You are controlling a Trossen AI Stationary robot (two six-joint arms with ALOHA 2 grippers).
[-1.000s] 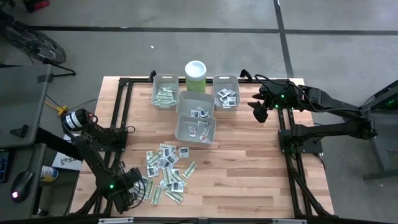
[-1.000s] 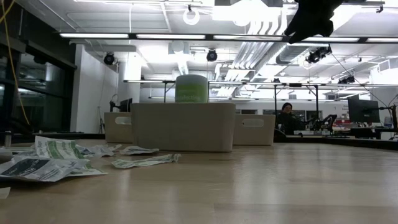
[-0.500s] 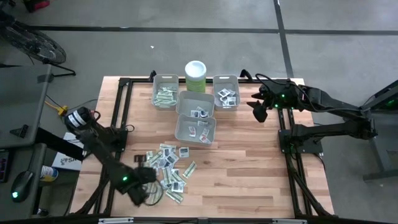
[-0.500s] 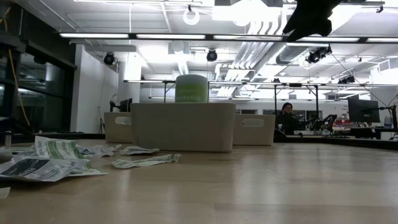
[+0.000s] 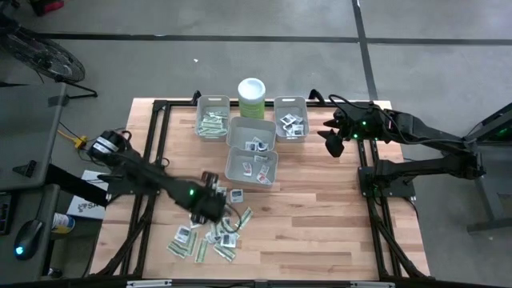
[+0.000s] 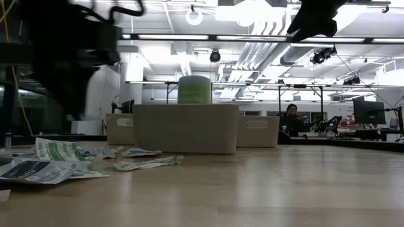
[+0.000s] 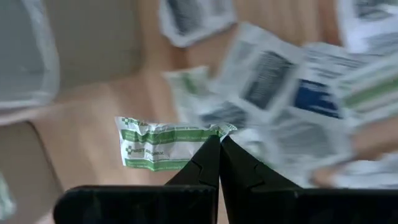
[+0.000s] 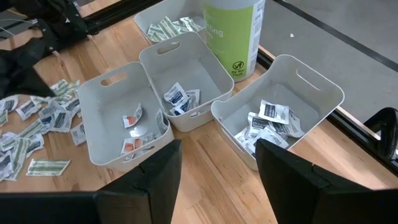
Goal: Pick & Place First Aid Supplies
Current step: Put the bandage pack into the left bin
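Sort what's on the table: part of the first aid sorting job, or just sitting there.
Job:
- loose packets
- green-white strip pinched in the shut left gripper
- four grey bins, packets inside

Just there:
- green canister
- right gripper, open, waiting

Ahead of the left gripper (image 5: 210,204), four grey bins (image 5: 251,165) apparently block the way; bare table (image 5: 320,216) lies open beside it.

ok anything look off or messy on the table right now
Nothing looks damaged. The loose packets lie scattered on the wood in front of the bins, overlapping at odd angles. The left gripper is shut on one green-white strip, held above that pile.
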